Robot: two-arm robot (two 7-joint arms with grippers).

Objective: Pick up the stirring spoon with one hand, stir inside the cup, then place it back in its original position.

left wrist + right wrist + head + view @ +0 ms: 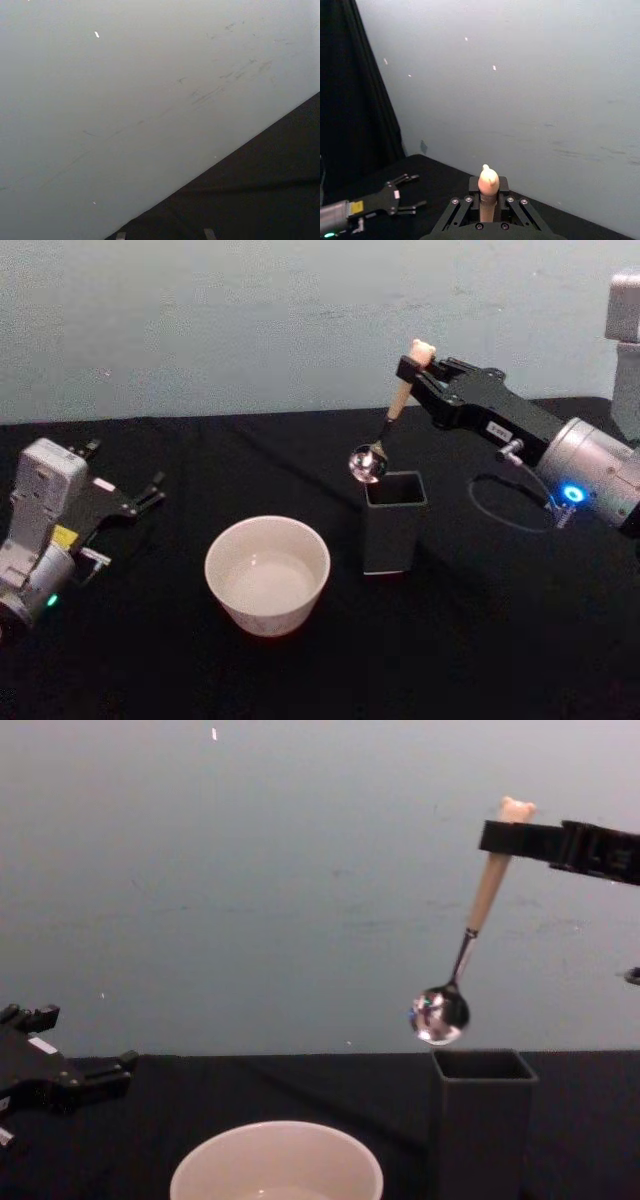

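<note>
Where the black table point(480, 640) lies closest to the robot, a cream cup point(267, 575) stands upright, its pale inside open to view. Just behind it and to its right stands a dark grey square holder point(393, 525), upright, near the cup but apart from it. Off at the table's left edge, well apart from the cup, the left gripper point(416, 190) rests low over the cloth with its two fingers spread and nothing between them. Above the holder, the spoon point(486, 892) hangs in the air, tilted. Its bear-head top points up and toward the right, while its shiny round bowl hangs lowest, just over the holder's left rim and clear of it in the chest view. The right gripper point(412, 365) reaches in from the right, high over the table, and its jaws are clamped on the beige handle just under the bear head. Behind everything is a plain pale wall point(250, 320).
</note>
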